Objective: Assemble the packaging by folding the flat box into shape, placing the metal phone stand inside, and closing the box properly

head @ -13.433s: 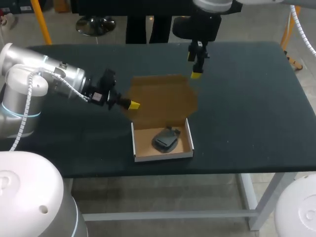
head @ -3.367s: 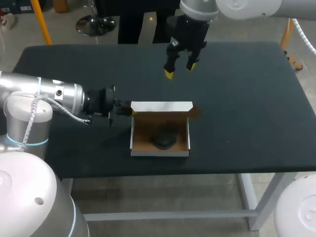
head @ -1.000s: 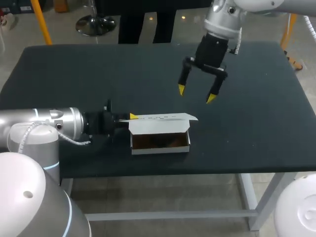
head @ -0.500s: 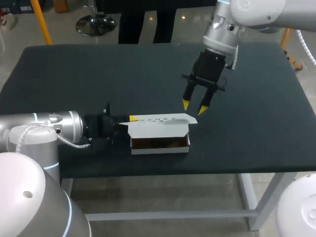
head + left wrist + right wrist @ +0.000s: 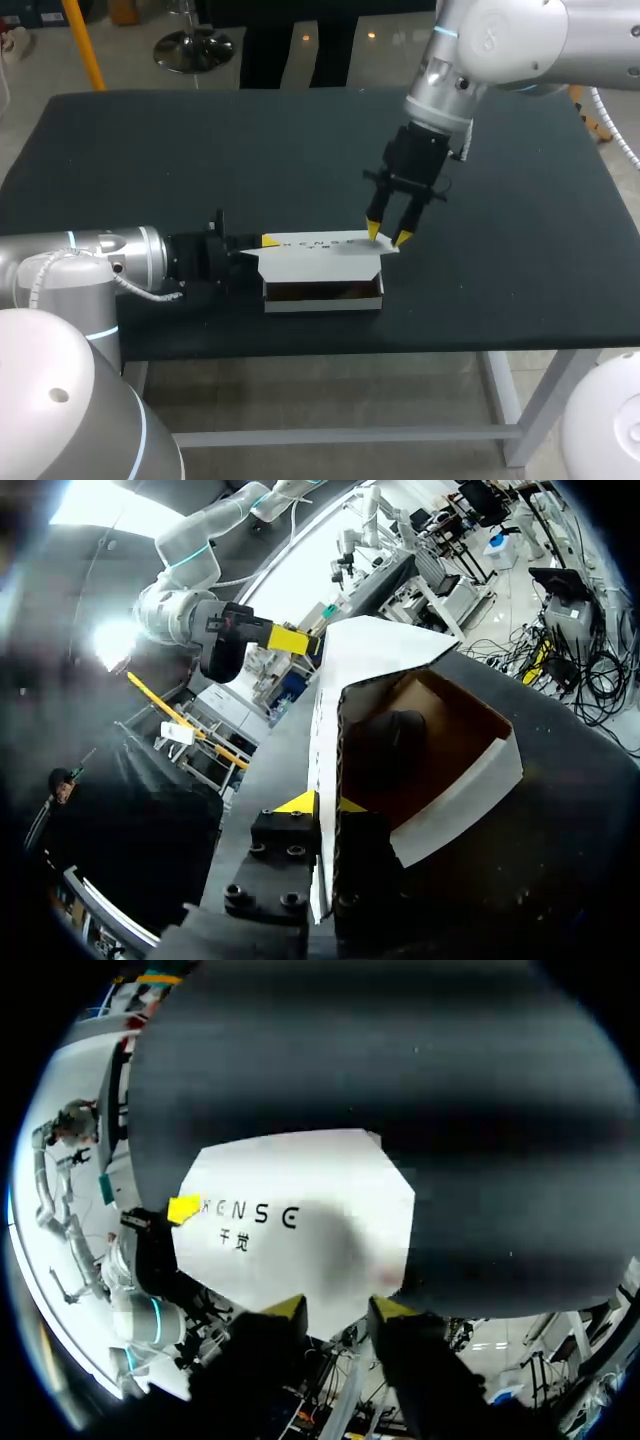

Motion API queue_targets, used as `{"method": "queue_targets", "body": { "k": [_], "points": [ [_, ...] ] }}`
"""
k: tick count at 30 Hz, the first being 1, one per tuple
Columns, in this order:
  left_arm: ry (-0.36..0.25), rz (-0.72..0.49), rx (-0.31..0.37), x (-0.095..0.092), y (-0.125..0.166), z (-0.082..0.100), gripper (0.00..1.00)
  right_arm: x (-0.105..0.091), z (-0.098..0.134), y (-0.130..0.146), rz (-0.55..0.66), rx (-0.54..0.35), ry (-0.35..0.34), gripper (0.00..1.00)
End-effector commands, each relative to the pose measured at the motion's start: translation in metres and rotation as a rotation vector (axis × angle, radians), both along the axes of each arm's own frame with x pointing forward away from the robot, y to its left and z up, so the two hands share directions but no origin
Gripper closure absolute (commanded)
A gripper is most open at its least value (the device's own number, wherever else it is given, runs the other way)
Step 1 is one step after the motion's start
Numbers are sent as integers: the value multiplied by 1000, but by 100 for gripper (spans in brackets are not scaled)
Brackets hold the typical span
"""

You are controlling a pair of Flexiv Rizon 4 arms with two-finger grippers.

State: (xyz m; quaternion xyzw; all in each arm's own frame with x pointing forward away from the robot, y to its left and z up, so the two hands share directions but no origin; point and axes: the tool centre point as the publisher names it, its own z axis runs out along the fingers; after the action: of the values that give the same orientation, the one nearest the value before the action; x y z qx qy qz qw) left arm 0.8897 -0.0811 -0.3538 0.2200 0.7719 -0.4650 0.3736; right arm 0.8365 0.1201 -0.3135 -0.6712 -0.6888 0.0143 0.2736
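box (image 5: 312, 262): white outside, brown inside | table (image 5: 150, 150): black | fingertips (image 5: 373, 231): yellow

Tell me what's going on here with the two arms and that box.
The robot is closing a white box on the table. The left end effector is clamped on the left edge of the lid, holding it low over the box, with the phone stand inside. The right end effector, slightly open, is at the lid's far right corner. The front is not yet shut.
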Motion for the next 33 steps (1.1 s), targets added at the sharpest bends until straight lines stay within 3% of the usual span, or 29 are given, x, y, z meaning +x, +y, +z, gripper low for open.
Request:
{"method": "queue_targets", "body": {
  "k": [1, 26, 29, 33],
  "points": [
    [-2, -6, -4, 0, 2, -7, 100, -1, -5, 1, 2, 5, -17, 58],
    [-30, 0, -21, -6, 4, -9, 100, -7, -23, 5, 20, 3, -88, 58],
    [-39, 6, -29, -6, 6, -9, 90, -7, -25, 5, 17, -3, -92, 59],
    [-45, 10, -33, -7, 8, -8, 85, -7, -27, 6, 13, -4, -95, 59]
  ]
}}
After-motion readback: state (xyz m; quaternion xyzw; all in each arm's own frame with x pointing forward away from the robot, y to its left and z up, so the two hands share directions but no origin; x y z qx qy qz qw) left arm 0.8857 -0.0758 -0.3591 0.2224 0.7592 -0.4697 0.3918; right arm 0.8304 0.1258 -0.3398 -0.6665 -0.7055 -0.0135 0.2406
